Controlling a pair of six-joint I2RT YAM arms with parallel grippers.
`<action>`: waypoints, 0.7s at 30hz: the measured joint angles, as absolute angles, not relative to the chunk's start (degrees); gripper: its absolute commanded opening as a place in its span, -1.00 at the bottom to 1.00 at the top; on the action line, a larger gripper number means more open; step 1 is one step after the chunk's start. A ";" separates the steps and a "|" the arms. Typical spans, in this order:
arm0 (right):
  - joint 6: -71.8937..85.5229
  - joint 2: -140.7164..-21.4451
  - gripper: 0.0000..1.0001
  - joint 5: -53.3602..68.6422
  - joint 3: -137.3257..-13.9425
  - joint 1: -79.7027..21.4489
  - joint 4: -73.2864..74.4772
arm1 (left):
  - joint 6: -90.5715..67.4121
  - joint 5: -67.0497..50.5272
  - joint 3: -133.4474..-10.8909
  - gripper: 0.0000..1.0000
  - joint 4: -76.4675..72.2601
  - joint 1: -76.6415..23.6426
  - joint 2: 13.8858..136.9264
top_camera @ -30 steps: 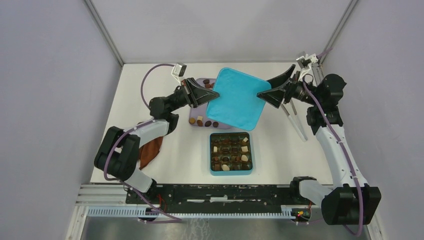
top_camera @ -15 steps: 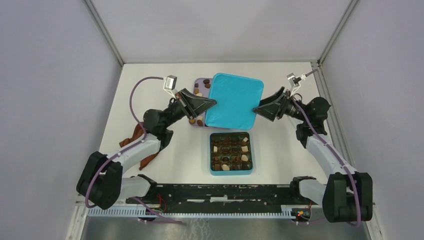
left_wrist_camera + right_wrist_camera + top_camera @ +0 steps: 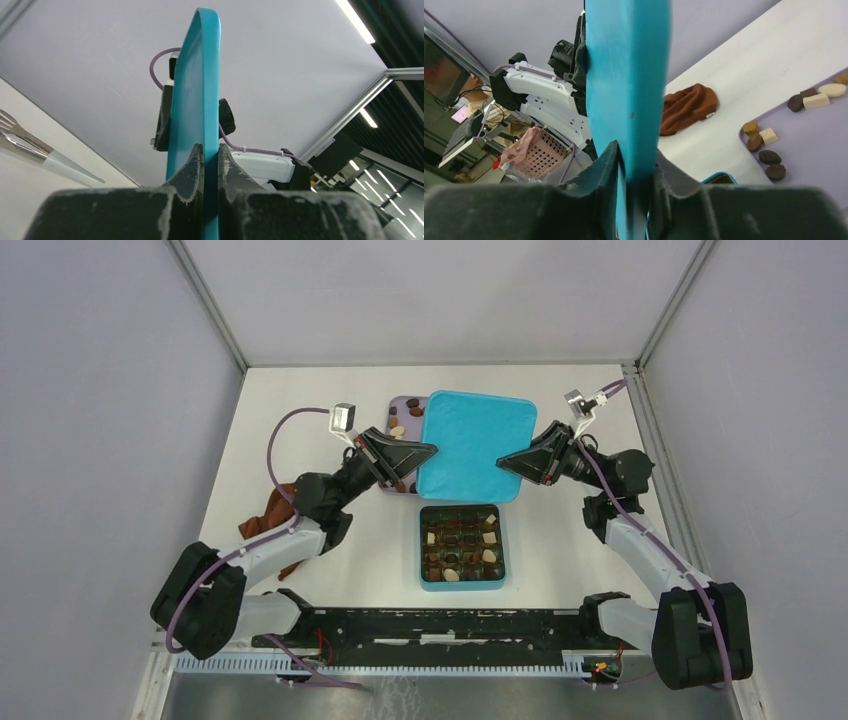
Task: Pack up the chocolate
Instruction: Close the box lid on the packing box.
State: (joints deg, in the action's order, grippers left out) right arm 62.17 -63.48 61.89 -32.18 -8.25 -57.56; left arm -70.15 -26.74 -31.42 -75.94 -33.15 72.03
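- The left pincer is clamped on the left edge of a flat, rounded-corner teal lid; both black fingers press against the rim.
- The right pincer grips the opposite edge of the teal lid, which fills the gap between its fingers.
- Nearest the arm bases, a square teal box with a brown gridded insert sits open on the white table.
- Small chocolate pieces, dark brown, mid brown and cream-white, occupy many cells of the insert.
- To the left, a crumpled reddish-brown cloth lies on the table, partly hidden by the left arm.
- Beyond the box, the teal lid hangs between the two arms, clear of the box.
- Farther back, a lilac tray lies on the table; the lid hides its right part in the top view.
- More chocolate pieces lie loose on the tray.
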 measured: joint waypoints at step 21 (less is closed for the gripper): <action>51.92 -59.64 -1.00 70.24 -21.80 -6.92 -37.04 | -41.45 -3.16 -29.93 0.71 3.09 -34.63 29.69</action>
State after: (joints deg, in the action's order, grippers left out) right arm 51.92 -59.64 70.24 -21.80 -6.92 -37.04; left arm -41.45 -3.16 -29.93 3.09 -34.63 29.69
